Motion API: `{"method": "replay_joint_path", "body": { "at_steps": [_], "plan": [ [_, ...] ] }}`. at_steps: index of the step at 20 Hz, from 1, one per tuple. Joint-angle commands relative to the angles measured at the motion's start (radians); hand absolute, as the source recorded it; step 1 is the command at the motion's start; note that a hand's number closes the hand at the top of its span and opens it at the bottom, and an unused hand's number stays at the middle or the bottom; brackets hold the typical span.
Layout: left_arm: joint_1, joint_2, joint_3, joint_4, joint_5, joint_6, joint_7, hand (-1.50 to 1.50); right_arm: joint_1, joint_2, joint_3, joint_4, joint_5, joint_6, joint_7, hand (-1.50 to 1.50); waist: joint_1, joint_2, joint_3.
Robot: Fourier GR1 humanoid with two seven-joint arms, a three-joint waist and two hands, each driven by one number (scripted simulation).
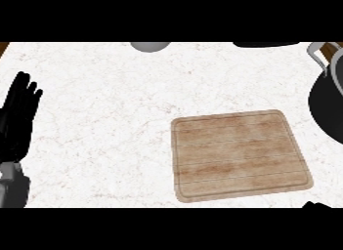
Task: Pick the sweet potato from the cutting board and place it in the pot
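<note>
**Left hand resting, board bare, sweet potato unseen**

The left hand (pixel 13 122) is seen at the left edge, fingers straight and released, pointing up. Only a black tip of the right hand (pixel 319 205) is shown at the lower right; its fingers cannot be told. The square wooden cutting board (pixel 239 154) is laid on speckled white counter (pixel 101 97). The dark round pot (pixel 332 107) is cut by the right edge. No sweet potato is visible, so its axis cannot be told.

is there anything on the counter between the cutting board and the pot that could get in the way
Nothing visible does. The cutting board lies bare, with no sweet potato showing on it, and only open counter separates its right edge from the black pot at the view's right edge. The left hand rests open at far left.
</note>
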Motion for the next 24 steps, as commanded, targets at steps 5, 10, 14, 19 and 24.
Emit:
{"method": "replay_joint_path", "body": {
  "at_steps": [5,10,14,19,24],
  "plan": [
    [0.033,-0.001,0.006,-0.033,-0.006,0.012,0.013,0.00,0.293,-0.004,-0.349,-0.171,-0.315,-0.179,-0.202,1.50,-0.019,0.003,0.001],
    [0.018,0.010,0.013,-0.005,0.005,-0.015,-0.012,0.00,0.346,0.082,-0.578,-0.250,-0.576,-0.191,-0.216,1.50,-0.004,0.011,-0.001],
    [-0.010,-0.007,0.001,-0.009,0.000,0.004,0.007,0.00,0.348,0.083,-0.805,-0.216,-0.827,-0.125,-0.202,1.50,0.024,0.015,-0.001],
    [-0.019,-0.004,-0.018,-0.001,0.010,-0.038,-0.004,0.00,0.302,0.007,-1.027,-0.044,-1.013,-0.002,-0.155,1.50,0.065,0.021,0.000],
    [-0.031,-0.054,-0.072,-0.007,-0.040,0.001,-0.009,0.00,0.182,-0.091,-1.045,0.081,-1.134,0.105,-0.017,1.50,0.083,0.024,0.000]
  ]
}}
